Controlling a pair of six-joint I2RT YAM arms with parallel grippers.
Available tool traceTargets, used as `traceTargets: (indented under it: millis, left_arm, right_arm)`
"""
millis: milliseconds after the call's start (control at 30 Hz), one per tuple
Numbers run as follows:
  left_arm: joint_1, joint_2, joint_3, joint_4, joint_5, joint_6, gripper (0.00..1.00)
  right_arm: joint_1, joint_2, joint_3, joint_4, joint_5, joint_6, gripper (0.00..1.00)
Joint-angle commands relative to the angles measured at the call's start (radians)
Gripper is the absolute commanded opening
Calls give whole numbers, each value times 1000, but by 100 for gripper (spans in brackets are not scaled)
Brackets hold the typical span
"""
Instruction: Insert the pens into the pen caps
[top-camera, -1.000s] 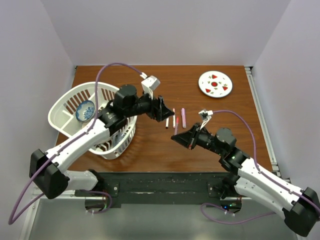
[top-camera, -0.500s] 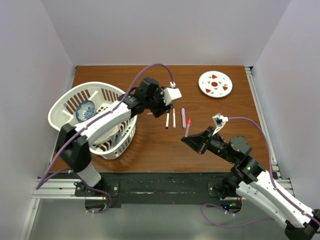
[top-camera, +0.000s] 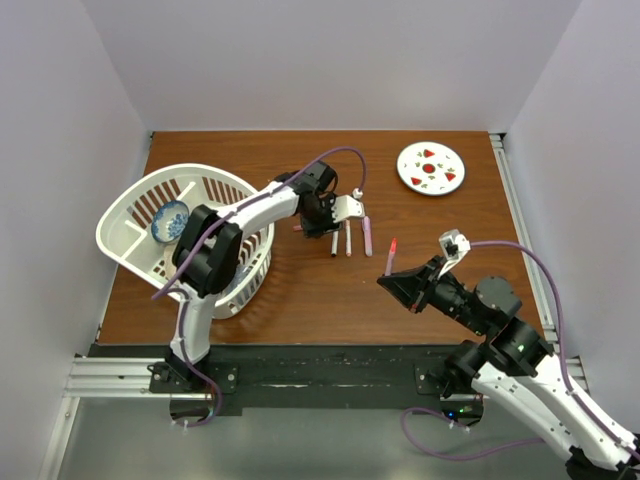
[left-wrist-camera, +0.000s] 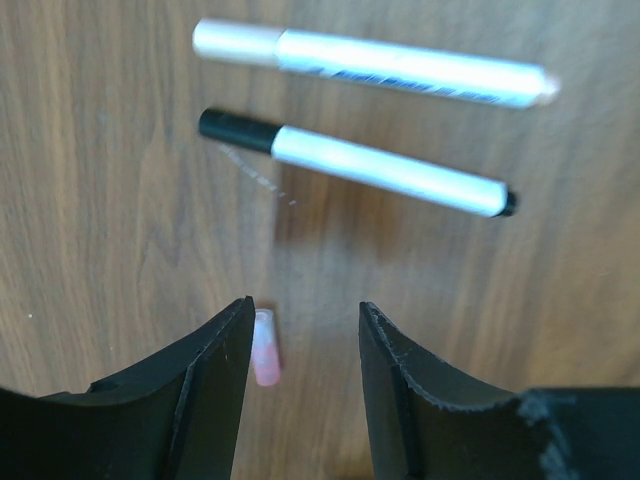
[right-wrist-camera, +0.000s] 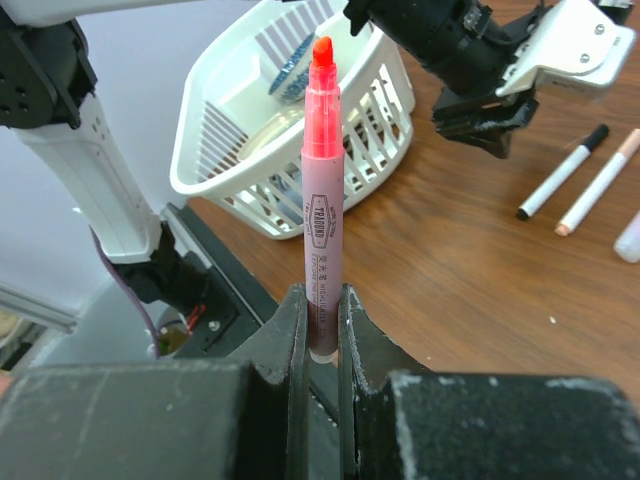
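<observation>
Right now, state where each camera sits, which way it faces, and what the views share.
Top external: above and behind the bases, looking down on the table; both arms show.
Left wrist: looking straight down at the wood; open left jaws flank a pink cap, two white pens beyond.
Right wrist: looking along right jaws shut on a pink pen, toward the basket and left arm.
Shared: all three show the white pens.
</observation>
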Motion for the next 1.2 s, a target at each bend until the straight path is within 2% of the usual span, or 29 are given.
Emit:
traceTargets:
  millis: [0, 367, 667, 767, 867, 967, 1000, 1167]
  left_arm:
    - [16, 24, 62, -7, -11, 45, 51]
    - [76, 88, 105, -37, -21, 61, 50]
    - [97, 118, 76, -45, -47, 59, 45]
    - [99, 130, 73, -53, -39, 56, 38]
    - [99, 128, 74, -63, -15, 44, 18]
    - [99, 102, 62, -62, 22, 4, 8]
    - [99, 90, 41, -39, 34, -27, 1]
    - [97, -51, -71, 96, 108, -160, 0]
  right_arm:
    - [0, -8, 39, -36, 44, -65, 0]
    - [1, -2, 44, -48, 78, -95, 0]
    - [1, 2, 47, -39, 86, -95, 0]
    - [0, 5, 50, -34, 84, -97, 0]
    - [1, 9, 53, -30, 81, -99, 0]
    - [1, 17, 58, -26, 73, -95, 0]
    - [1, 17, 53, -25, 70, -92, 0]
    - [1, 12, 9, 15, 52, -34, 0]
